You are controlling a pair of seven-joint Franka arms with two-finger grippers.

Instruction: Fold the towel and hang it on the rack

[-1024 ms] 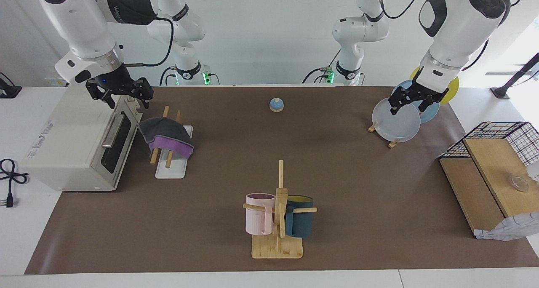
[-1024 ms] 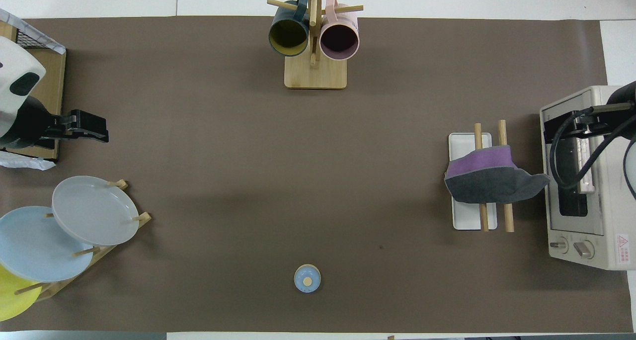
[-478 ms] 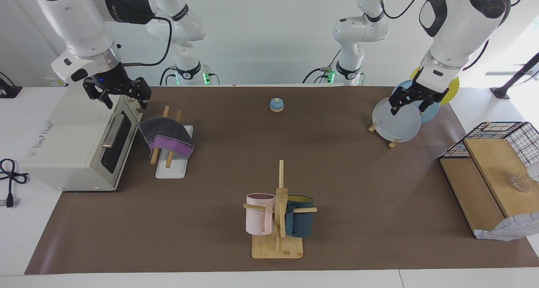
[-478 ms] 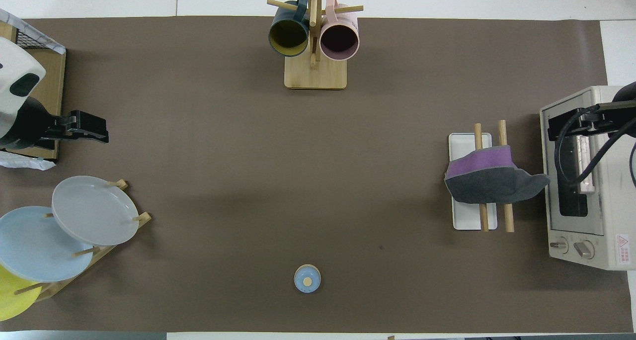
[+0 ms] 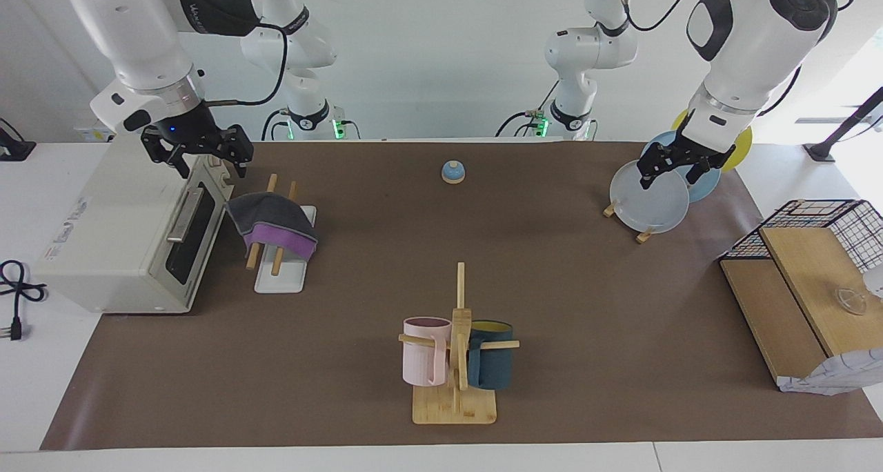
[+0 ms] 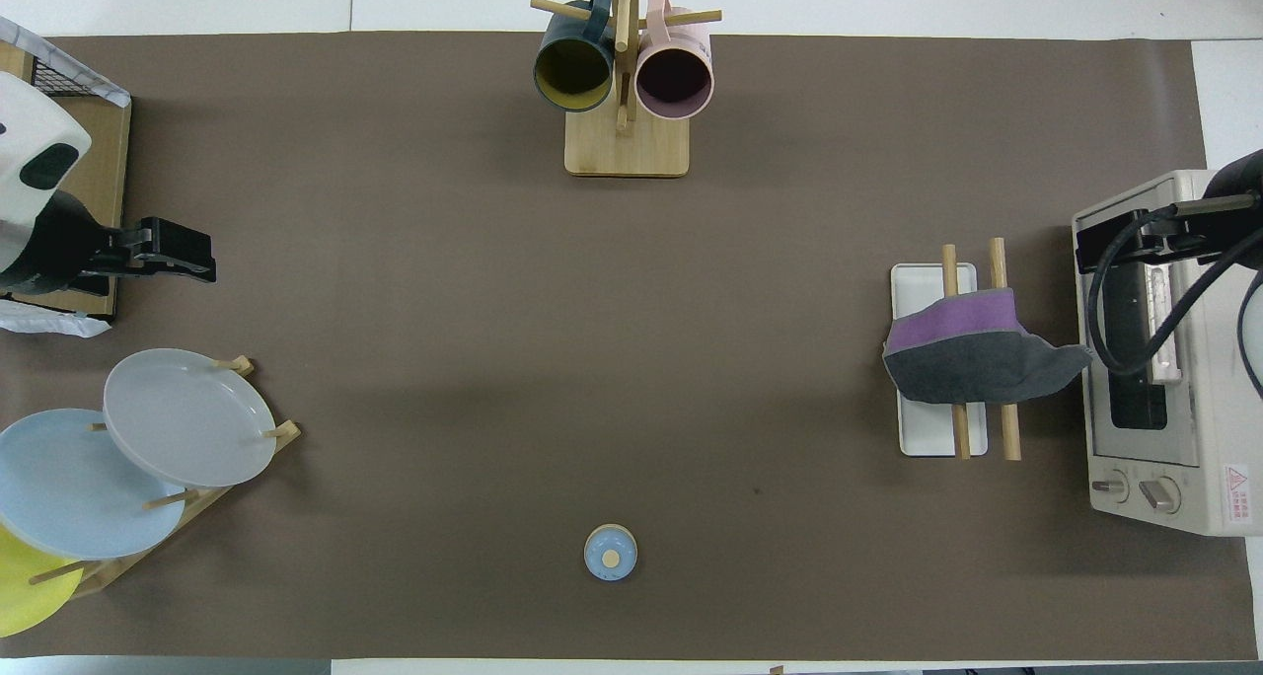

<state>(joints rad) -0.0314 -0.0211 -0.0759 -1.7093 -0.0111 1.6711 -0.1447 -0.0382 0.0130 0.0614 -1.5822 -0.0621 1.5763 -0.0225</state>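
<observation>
Folded purple-and-dark-grey towel [image 5: 270,225] [image 6: 972,357] is what we see draped across the two parallel light wooden rods of the rack [image 5: 279,273] [image 6: 928,438], whose flat white base sits on the brown-covered worktop [image 5: 552,286] [image 6: 444,359] toward the right arm's end. We see the grey face uppermost, a purple band showing along the edge farther from the robots, and one grey corner reaching toward the toaster oven. That cream toaster oven [image 5: 131,237] [image 6: 1164,438] stands just beside the rack, its glass door facing it.

We find the right pincer [image 5: 196,156] [image 6: 1125,246] up in the air over the oven's top front edge, clear of the towel, its black fingers spread apart and holding nothing. The left pincer [image 5: 679,163] [image 6: 168,259] hangs over the plate stand, and its fingers are apart; this arm waits.

Below it we see a small wooden stand with a grey plate [image 5: 650,197] [image 6: 187,416], a pale blue plate and a yellow one. We note a small blue dome-shaped bell [image 5: 452,172] [image 6: 610,553] near the robots at mid-worktop, and a wooden mug tree [image 5: 457,361] [image 6: 624,83] carrying a pink mug and a teal mug, farthest from the robots. A wire basket with wooden boards [image 5: 807,265] lies at the left arm's end.
</observation>
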